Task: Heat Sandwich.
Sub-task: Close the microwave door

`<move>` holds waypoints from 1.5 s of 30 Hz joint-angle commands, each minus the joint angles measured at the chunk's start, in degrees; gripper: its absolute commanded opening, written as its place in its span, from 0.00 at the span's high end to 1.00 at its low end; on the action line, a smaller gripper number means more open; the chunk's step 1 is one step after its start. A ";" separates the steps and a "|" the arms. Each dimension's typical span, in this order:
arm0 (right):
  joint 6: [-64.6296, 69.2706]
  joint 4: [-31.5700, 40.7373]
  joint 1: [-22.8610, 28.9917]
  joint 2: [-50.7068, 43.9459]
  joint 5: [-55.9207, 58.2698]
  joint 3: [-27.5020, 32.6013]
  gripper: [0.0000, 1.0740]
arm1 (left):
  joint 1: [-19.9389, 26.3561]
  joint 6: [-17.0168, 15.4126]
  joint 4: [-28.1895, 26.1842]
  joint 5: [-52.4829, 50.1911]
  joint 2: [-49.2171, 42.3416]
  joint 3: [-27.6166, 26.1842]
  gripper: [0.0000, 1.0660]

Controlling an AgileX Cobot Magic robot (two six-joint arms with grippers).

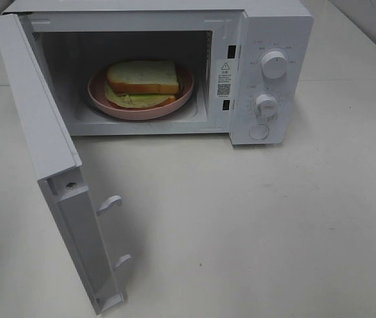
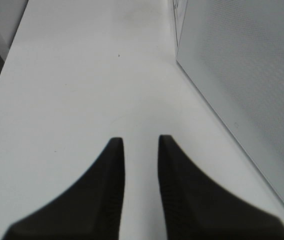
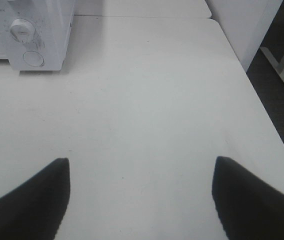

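White surface (image 3: 147, 90), sandwich (image 1: 141, 78) already inside; the microwave door (image 2: 242, 90) stands just beside the barely-parted, empty left end effector (image 2: 141, 142), likely for shutting; right end effector (image 3: 141, 165) wide, empty.

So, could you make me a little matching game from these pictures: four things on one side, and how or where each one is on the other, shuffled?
Things:
1. sandwich
2. plate
3. door
4. right gripper

States:
A. swung wide open
B. spread wide, holding nothing
C. pink, inside the microwave
D. lying on the plate, green layer showing

Pairs: 1-D, 2-C, 3-A, 4-B.
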 commanded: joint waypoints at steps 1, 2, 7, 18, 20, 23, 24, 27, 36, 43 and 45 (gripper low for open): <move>-0.52 -0.06 -0.29 -1.66 -0.34 -0.06 0.30 | 0.23 0.00 0.00 -2.75 1.26 0.34 0.91; -0.52 -0.06 -0.29 -1.66 -0.34 -0.06 0.30 | 0.23 0.00 0.00 -5.39 3.27 1.15 1.00; -0.52 -0.06 -0.29 -1.66 -0.34 -0.06 0.30 | 0.23 0.00 0.00 -15.87 7.96 4.98 1.00; -0.63 -0.06 -0.29 -1.66 -0.34 -0.06 0.30 | 0.23 0.00 0.00 -46.87 19.08 14.38 1.00; -0.63 -0.06 -0.29 -1.66 -0.34 -0.06 0.30 | 0.23 0.00 0.00 -48.70 20.45 14.61 1.00; -0.63 -0.06 -0.29 -1.66 -0.34 -0.06 0.30 | 0.17 0.00 0.00 -55.41 25.84 14.95 1.00; -0.63 -0.06 -0.29 -1.66 -0.34 -0.06 0.30 | 0.17 0.00 0.00 -55.41 25.84 14.95 1.00; -0.63 -0.06 -0.29 -1.66 -0.34 -0.06 0.30 | 0.17 -0.06 0.97 -63.14 32.09 14.95 1.00; -0.57 -0.06 -0.29 -1.66 -0.34 -0.06 0.30 | 0.11 -6.82 10.54 -78.50 43.89 14.95 1.00; -0.57 -0.06 -0.29 -1.66 -0.34 -0.06 0.30 | 0.11 -11.40 18.85 -87.49 50.25 14.90 1.00; -0.57 -0.06 -0.29 -1.66 -0.34 -0.06 0.30 | 0.11 -13.35 20.57 -91.96 53.34 14.90 1.00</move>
